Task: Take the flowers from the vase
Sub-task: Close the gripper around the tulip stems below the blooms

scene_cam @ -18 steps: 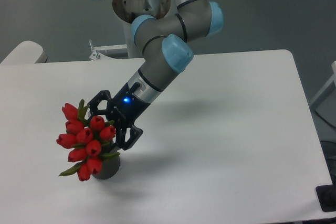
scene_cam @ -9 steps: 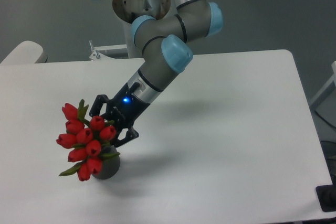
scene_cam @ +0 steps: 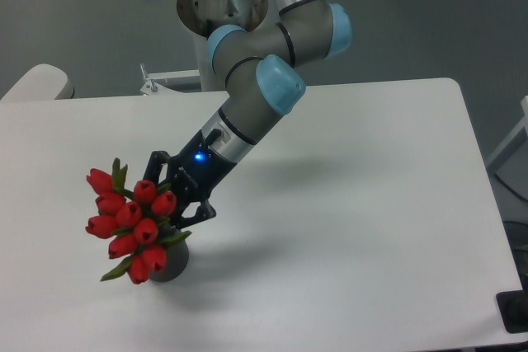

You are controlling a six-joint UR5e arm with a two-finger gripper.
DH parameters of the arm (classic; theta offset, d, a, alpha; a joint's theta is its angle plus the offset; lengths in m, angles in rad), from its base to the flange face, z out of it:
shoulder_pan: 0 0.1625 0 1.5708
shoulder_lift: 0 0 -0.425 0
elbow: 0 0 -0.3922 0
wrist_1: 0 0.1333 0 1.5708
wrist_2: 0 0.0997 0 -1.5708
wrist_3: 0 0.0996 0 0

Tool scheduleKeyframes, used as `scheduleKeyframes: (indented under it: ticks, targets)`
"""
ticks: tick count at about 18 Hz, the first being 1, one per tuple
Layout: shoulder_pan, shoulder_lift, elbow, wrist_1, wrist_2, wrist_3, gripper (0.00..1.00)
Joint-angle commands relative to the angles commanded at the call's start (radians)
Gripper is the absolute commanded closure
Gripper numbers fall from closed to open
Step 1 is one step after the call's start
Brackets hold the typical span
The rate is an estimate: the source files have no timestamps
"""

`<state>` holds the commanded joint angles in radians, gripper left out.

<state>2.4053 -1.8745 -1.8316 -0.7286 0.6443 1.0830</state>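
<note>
The flowers [scene_cam: 130, 222], a bunch of red tulip buds with green leaves, lean to the left above the vase [scene_cam: 171, 263], a small dark grey cylinder on the white table [scene_cam: 355, 204]. Their stems still reach down toward the vase mouth, which the buds hide. My gripper [scene_cam: 175, 198] comes in from the upper right, its black fingers shut on the bunch just behind the buds. The fingertips are partly covered by the flowers.
The arm's base column [scene_cam: 221, 18] stands behind the table's far edge. A pale rounded object [scene_cam: 37, 84] sits off the table's far left corner. A dark item [scene_cam: 513, 312] is at the right front corner.
The gripper's fingers have closed in on the bunch. The flowers have turned slightly counterclockwise, roughly in place over the vase.
</note>
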Motion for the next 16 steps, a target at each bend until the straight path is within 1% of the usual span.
scheduleKeyframes:
  ticks: [9, 12, 13, 16]
  targets:
    - [0.012, 0.015, 0.005, -0.002, -0.003, -0.011, 0.76]
    - [0.018, 0.047, -0.003, -0.003, -0.012, -0.014, 0.76]
    - [0.020, 0.069, -0.003, -0.005, -0.012, -0.038, 0.76]
    - [0.020, 0.097, 0.005, -0.003, -0.028, -0.106, 0.76]
